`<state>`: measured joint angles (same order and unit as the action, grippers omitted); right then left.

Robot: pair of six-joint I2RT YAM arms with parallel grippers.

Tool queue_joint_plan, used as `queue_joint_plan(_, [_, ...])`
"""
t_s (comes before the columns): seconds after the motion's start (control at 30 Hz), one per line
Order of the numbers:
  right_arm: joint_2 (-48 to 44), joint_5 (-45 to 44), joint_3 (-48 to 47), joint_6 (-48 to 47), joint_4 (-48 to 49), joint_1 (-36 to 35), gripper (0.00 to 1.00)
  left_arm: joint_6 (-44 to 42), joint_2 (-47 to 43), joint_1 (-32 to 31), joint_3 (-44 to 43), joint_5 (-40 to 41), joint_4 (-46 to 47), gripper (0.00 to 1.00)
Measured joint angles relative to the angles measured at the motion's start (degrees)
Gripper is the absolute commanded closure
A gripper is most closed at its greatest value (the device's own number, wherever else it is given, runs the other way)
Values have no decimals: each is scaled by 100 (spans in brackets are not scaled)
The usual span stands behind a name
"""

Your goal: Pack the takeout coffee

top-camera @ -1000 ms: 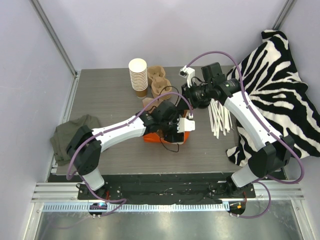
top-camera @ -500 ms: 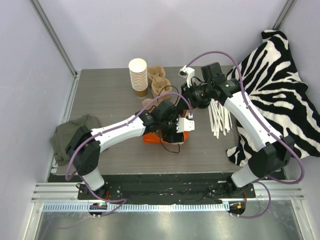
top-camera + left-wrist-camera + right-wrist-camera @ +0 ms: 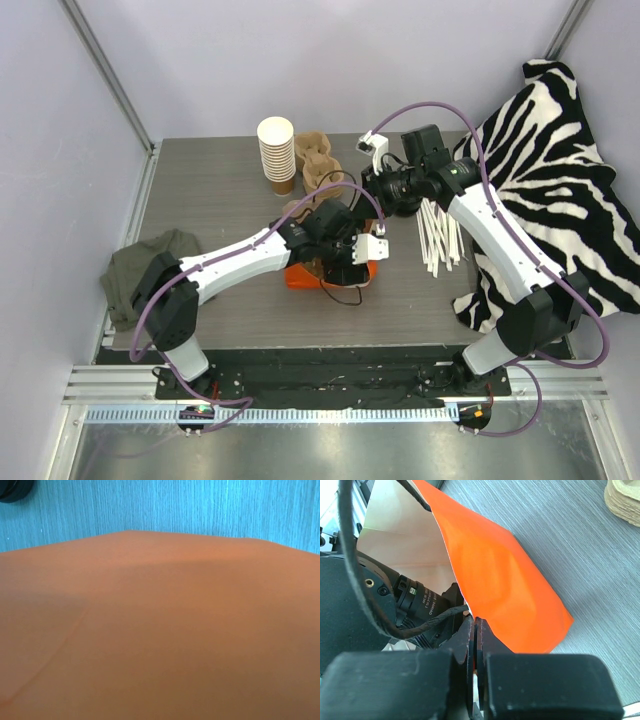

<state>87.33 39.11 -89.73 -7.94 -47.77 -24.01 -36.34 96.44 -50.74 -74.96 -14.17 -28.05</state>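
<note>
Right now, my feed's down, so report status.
Right gripper shut on bag rim. Left gripper against bag, jaws unseen. Coffee not in sight.

A grey wood-grain table (image 3: 215, 215) fills the booth. Pale lilac walls (image 3: 330, 60) rise behind it and at both its sides. An aluminium rail (image 3: 100, 382) runs along its near edge. Light is even.

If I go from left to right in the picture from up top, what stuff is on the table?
green cloth → stack of paper cups → brown cup carriers → white straws → zebra-striped blanket
</note>
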Motion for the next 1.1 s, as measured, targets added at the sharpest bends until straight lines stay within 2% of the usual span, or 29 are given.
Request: queue_joint_plan(1.1, [-59,184,-81,-9,146,-103,99,-4,-479,111,164,-299,-225,0])
